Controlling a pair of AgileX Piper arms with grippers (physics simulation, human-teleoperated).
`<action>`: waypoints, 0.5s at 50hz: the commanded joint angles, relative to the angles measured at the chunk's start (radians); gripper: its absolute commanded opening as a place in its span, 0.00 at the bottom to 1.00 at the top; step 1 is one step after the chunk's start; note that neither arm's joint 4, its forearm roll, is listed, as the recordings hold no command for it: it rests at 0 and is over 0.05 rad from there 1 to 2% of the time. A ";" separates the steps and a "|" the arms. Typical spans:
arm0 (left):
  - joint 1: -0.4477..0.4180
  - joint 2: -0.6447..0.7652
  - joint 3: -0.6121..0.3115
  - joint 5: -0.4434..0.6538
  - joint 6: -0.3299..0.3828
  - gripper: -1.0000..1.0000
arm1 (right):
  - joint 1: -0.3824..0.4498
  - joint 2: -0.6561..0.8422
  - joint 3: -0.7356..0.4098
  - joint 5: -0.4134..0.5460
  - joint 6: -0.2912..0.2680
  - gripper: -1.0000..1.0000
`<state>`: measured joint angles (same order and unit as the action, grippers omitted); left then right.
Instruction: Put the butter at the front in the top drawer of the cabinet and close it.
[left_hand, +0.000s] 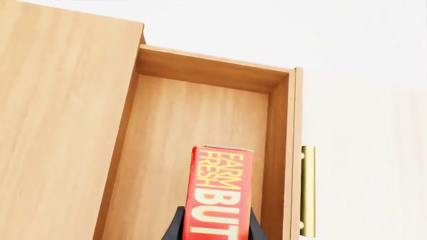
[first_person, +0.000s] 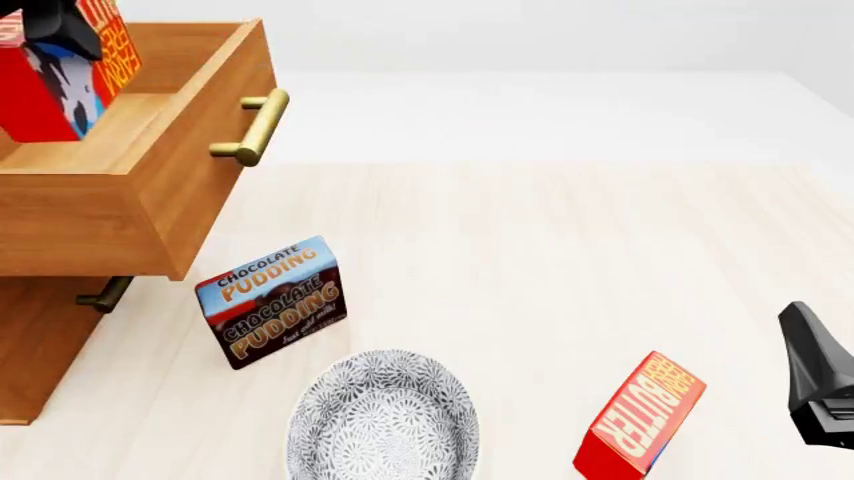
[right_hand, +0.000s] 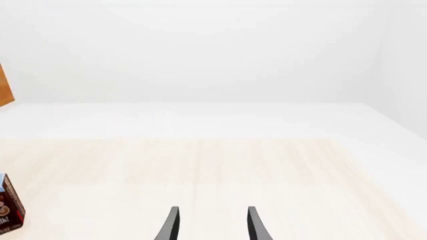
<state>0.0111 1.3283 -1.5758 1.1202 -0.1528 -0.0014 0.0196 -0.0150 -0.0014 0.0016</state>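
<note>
My left gripper (left_hand: 215, 229) is shut on a red butter box (left_hand: 220, 192) with orange "BUTTER" lettering, held upright above the inside of the open top drawer (left_hand: 187, 120). In the front view the same butter box (first_person: 60, 85) hangs over the pulled-out top drawer (first_person: 174, 190) of the brown cabinet (first_person: 34, 350), under the left gripper (first_person: 64, 25). A second butter box (first_person: 641, 415) stands tilted on the table at the front right. My right gripper (first_person: 817, 385) is just right of it, open and empty, as the right wrist view shows (right_hand: 213, 223).
A Chocolate Pudding box (first_person: 274, 300) leans in front of the cabinet, with a patterned grey bowl (first_person: 387, 415) nearer the front edge. The top drawer's brass handle (first_person: 254, 125) juts rightward; the lower drawer handle (first_person: 104, 293) sits beneath the open drawer.
</note>
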 joint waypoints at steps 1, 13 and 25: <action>-0.011 0.002 0.013 -0.043 0.017 0.00 | 0.000 -0.001 0.001 -0.001 0.000 1.00; -0.012 0.013 0.036 -0.077 0.020 0.00 | 0.000 -0.001 0.001 -0.001 0.000 1.00; -0.012 0.014 0.079 -0.117 0.010 0.00 | 0.000 -0.001 0.001 -0.001 0.000 1.00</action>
<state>-0.0014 1.3492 -1.5171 1.0388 -0.1581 -0.0014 0.0196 -0.0150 -0.0014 0.0016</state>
